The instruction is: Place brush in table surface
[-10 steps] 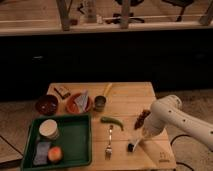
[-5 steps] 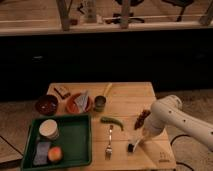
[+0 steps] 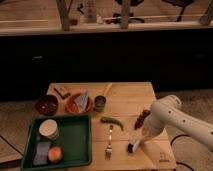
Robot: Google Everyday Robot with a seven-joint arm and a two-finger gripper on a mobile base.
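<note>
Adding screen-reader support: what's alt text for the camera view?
A white robot's tool sits at the front right of a wooden table, at the handle of a brush whose dark head meets the wood. A fork and green tray lie further left.

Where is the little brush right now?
In the camera view, the brush is near the front right of the table, just right of the fork. The end effector is right at its handle.

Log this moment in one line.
gripper: low over light wooden tabletop, near-right corner | small cream-handled black-bristled brush: at gripper, bristles down by tabletop | placement: unconfirmed
</note>
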